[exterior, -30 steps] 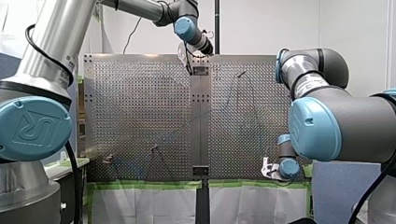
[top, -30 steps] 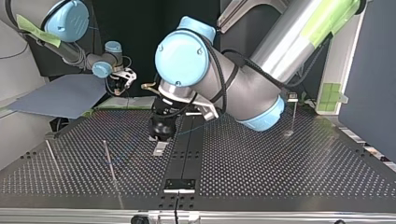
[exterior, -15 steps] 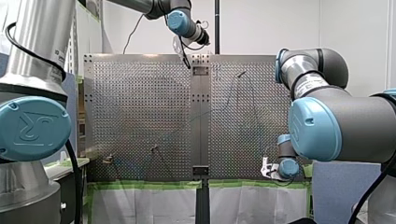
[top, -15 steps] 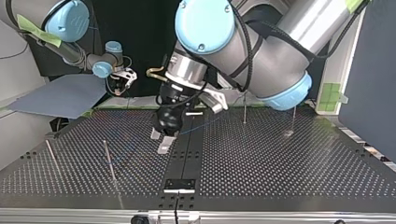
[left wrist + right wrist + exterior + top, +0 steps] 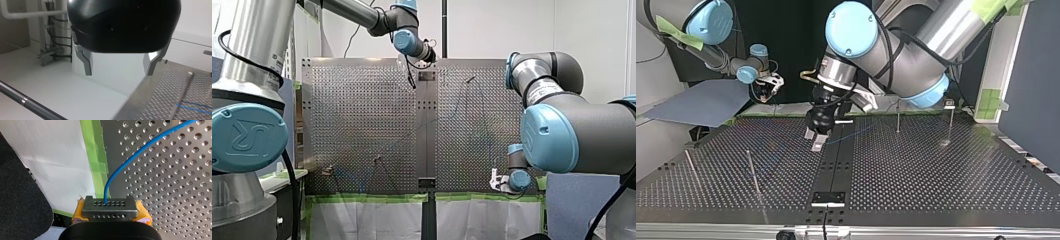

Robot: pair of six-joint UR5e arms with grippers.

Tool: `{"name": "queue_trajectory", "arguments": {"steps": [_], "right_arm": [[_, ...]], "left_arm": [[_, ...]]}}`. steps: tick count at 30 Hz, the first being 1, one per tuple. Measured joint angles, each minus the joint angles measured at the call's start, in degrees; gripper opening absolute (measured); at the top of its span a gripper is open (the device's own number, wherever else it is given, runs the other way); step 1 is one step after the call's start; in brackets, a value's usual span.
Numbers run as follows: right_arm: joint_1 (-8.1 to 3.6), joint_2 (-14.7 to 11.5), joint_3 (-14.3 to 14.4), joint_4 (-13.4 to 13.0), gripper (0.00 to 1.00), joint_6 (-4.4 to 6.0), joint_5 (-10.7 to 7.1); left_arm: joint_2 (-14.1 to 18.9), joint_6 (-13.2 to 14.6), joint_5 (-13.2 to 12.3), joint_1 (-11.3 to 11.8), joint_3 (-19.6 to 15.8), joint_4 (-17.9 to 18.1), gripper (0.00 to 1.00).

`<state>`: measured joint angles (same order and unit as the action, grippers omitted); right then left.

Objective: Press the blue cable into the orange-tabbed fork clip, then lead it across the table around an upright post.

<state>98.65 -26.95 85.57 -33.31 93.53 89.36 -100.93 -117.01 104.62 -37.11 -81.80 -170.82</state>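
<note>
Our right tool pinches cable; left tool spread, empty, upper centre of top view. We should hold cable taut and lower left tool squarely over it.

Perforated table, black centre strip running near to far. Green tape along near edge in front view, white sheet hanging just below. Grey-blue board off table's far left corner in top view. Black pole upright behind far edge in front view, near middle. Green tape squares on white panel, top view's far right.
</note>
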Motion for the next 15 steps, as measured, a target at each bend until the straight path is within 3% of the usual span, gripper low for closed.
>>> {"name": "queue_trajectory", "arguments": {"steps": [15], "right_arm": [[0.35,0.0,-0.2,0.9,0.00,-0.05,0.02]], "left_arm": [[-6.0,-1.7,0.5,0.5,-7.1,7.1,1.00]]}}
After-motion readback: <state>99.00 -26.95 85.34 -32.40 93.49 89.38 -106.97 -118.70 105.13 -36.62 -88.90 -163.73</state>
